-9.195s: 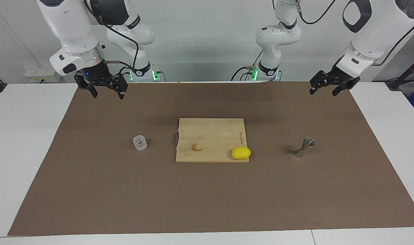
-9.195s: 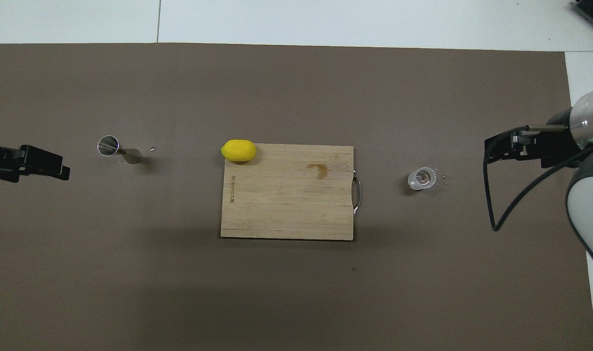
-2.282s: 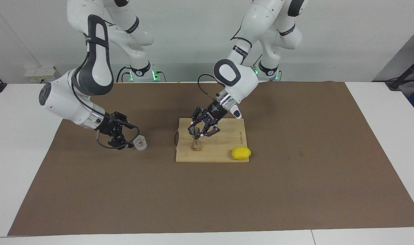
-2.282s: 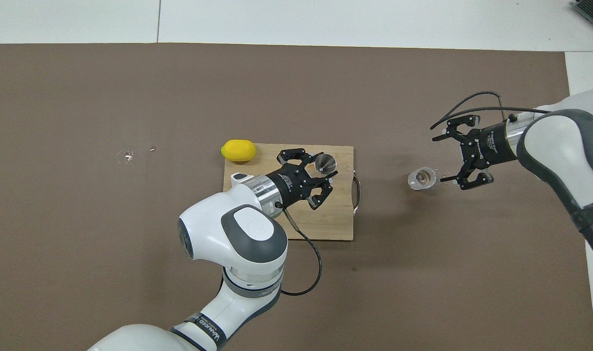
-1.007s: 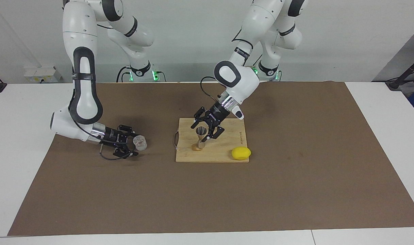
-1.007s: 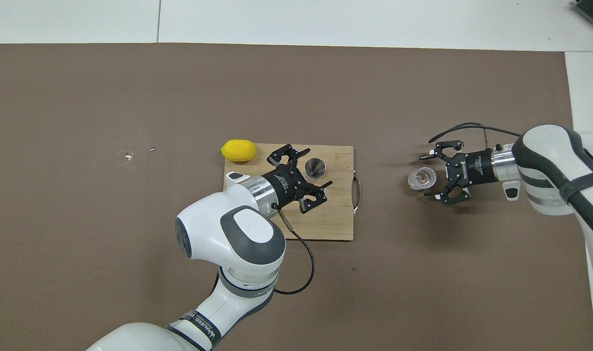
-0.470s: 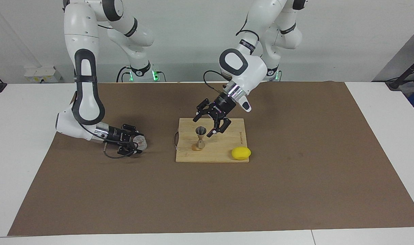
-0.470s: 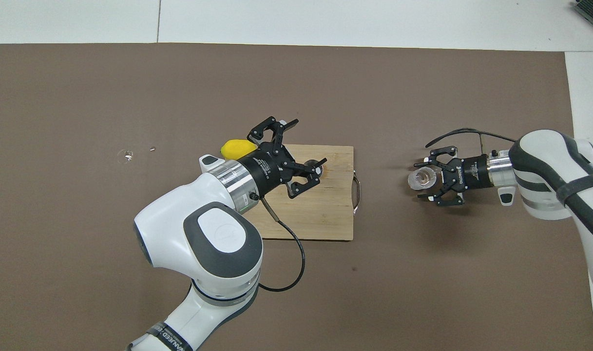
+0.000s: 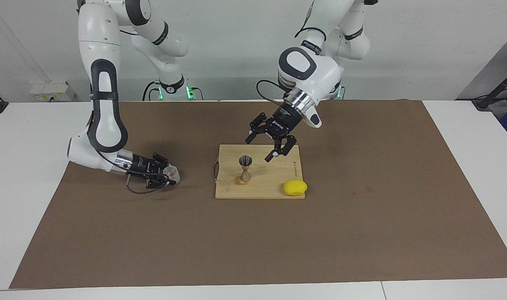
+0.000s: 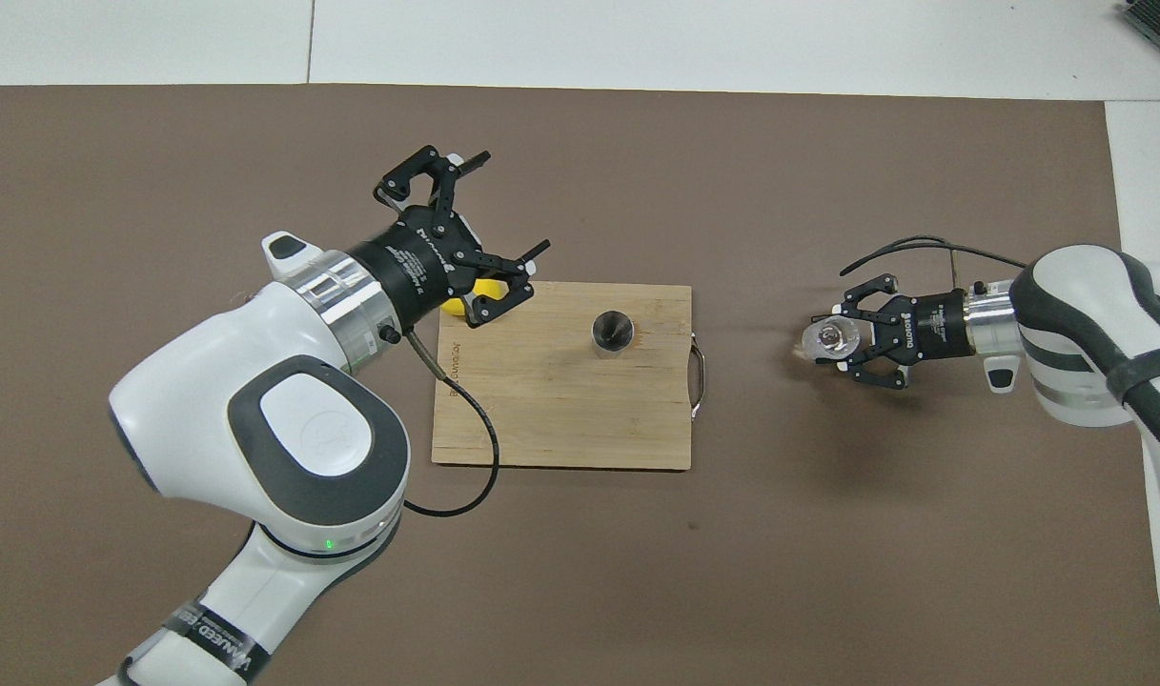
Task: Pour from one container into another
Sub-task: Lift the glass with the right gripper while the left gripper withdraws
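Lifting away from the wooden cutting board (image 9: 259, 171), the left gripper (image 9: 270, 141) now hangs up in the air over the board's edge nearest the robots, fingers spread wide and holding nothing; half a second ago it was closer to the jigger (image 9: 245, 167), and a couple of seconds back it was still wrapped round it. In the overhead view the left gripper (image 10: 475, 229) covers most of the lemon (image 10: 484, 288). Over at the right arm's end, the right gripper (image 9: 166, 176) has gone from open fingers on either side of the clear cup (image 9: 171, 173) to closed on it, and the cup has started to tip, its mouth turning toward the board, where earlier it stood straight on the brown mat (image 9: 253, 241). From above the right gripper (image 10: 844, 339) has a finger on each side of the cup (image 10: 832, 337), whose rim faces partly up at the camera.

The jigger (image 10: 613, 331) stands upright on the board, long axis vertical, open cone up, narrow waist in the middle, base on a darker stain in the wood. It sits toward the handle end of the board, apart from both grippers. The cup lies low at the mat, its short axis tilted; whether its base is off the mat I cannot tell.

The lemon (image 9: 295, 187) sits at the board's corner toward the left arm's end, farther from the robots than the jigger and well apart from it. Between cup and board there is open mat, and the wide stretch of mat farther from the robots than the board is bare
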Motion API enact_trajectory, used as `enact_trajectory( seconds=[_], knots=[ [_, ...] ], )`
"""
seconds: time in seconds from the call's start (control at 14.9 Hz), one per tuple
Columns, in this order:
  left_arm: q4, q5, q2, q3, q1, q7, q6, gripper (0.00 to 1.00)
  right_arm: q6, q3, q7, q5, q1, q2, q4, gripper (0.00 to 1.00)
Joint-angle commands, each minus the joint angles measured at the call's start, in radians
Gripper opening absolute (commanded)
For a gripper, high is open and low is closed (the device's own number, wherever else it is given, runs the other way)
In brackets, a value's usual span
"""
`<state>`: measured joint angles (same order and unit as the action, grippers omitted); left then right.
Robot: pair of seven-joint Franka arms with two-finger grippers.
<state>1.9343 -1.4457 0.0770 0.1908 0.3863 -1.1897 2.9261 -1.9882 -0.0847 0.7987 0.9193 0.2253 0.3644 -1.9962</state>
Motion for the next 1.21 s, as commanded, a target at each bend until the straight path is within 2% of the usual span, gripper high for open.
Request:
enact_trajectory(
  seconds=[0.0, 0.27, 0.47, 0.81, 0.94, 1.14],
  knots=[
    [0.045, 0.144, -0.049, 0.006, -0.088, -0.016, -0.031, 1.00, -0.076, -0.004, 0.081, 0.012, -0.059, -0.083, -0.013, 0.03],
    [0.046, 0.402, -0.059, 0.006, -0.269, -0.016, -0.030, 1.00, -0.109, -0.004, 0.213, -0.052, -0.148, -0.125, 0.002, 0.04],
    [0.037, 0.620, -0.054, 0.006, -0.340, -0.014, -0.069, 1.00, -0.129, -0.003, 0.299, -0.088, -0.221, -0.136, 0.028, 0.04],
    [0.035, 1.009, -0.072, -0.002, -0.417, -0.002, -0.342, 1.00, -0.176, -0.004, 0.526, -0.298, -0.352, -0.125, 0.095, 0.03],
    [0.020, 1.186, -0.080, -0.002, -0.435, 0.027, -0.509, 1.00, -0.193, -0.004, 0.623, -0.364, -0.391, -0.119, 0.122, 0.03],
    [0.005, 1.335, -0.100, -0.002, -0.435, 0.193, -0.677, 1.00, -0.190, -0.004, 0.706, -0.407, -0.417, -0.105, 0.166, 0.04]
  ],
)
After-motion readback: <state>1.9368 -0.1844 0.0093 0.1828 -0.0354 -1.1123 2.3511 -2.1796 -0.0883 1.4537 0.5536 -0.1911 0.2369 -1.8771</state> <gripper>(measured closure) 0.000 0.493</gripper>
